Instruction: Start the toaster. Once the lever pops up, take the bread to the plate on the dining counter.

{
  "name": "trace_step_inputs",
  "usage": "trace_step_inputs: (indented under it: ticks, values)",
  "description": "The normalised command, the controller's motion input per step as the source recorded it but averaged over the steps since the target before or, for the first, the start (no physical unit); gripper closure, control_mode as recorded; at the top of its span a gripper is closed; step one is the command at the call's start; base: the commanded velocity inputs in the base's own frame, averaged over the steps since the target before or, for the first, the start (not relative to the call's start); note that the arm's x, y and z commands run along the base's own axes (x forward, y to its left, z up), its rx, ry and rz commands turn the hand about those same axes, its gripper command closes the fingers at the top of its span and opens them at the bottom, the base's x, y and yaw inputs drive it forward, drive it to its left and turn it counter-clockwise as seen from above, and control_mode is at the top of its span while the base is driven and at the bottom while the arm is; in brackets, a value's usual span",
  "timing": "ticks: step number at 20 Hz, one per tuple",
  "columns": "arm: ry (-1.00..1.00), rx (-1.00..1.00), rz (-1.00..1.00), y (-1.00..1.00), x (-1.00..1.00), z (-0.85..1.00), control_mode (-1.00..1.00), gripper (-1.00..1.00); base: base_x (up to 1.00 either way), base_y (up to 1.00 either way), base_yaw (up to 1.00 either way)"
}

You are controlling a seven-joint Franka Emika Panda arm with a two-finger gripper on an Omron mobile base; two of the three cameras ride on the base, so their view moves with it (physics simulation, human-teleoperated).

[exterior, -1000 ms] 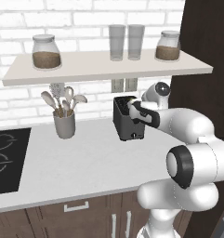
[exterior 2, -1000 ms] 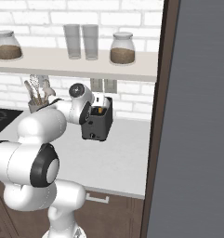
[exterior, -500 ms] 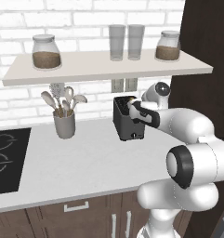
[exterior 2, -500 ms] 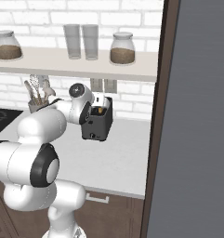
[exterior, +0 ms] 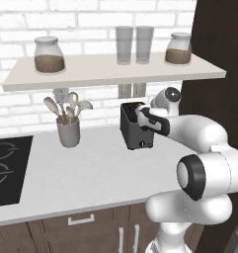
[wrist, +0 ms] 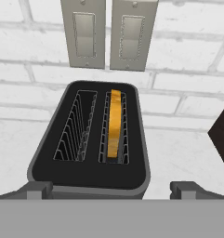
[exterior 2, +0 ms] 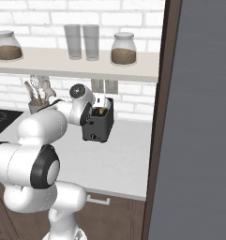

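The toaster point(exterior: 136, 125) stood on the grey-white counter point(exterior: 96, 170), close to the white brick wall and just below two wall switches point(wrist: 108, 35). From above it showed two slots in its dark top. The bread point(wrist: 115, 123) sat on edge in the right-hand slot as the hand view showed it, golden along its top; the left slot held only its wire guides. In the right base view a spot of that same orange showed at the toaster's top point(exterior 2: 100, 111).

The claw point(wrist: 111, 188) hung above the toaster's near edge with its two dark tips spread wide apart, one to each side, gripping nothing. The white arm point(exterior: 189, 131) reached in from the right of the left base view, its hand crowding the toaster's right side.

Further along the counter to the left stood a grey utensil cup point(exterior: 68, 132) full of spoons, well apart from the toaster, and beyond it a black hob point(exterior: 4, 168). Above ran a pale shelf point(exterior: 110, 71) carrying two brown-filled jars point(exterior: 49, 54) at its ends and two clear glasses point(exterior: 134, 44) between them. A dark tall cabinet point(exterior: 214, 44) closed the right side.
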Motion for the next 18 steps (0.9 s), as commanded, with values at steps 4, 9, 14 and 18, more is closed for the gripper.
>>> trace_step_inputs:
  ticks: [4,9,14,18]
  values:
    - [0.00,0.00,0.00,0.00,0.00,0.00,-1.00,-1.00,0.00,0.00,0.00]
    - [0.00,0.00,0.00,0.00,0.00,0.00,-1.00,-1.00,0.00,0.00,0.00]
    - [0.00,0.00,0.00,0.00,0.00,0.00,-1.00,-1.00,0.00,0.00,0.00]
    - [0.00,0.00,0.00,0.00,0.00,0.00,-1.00,-1.00,0.00,0.00,0.00]
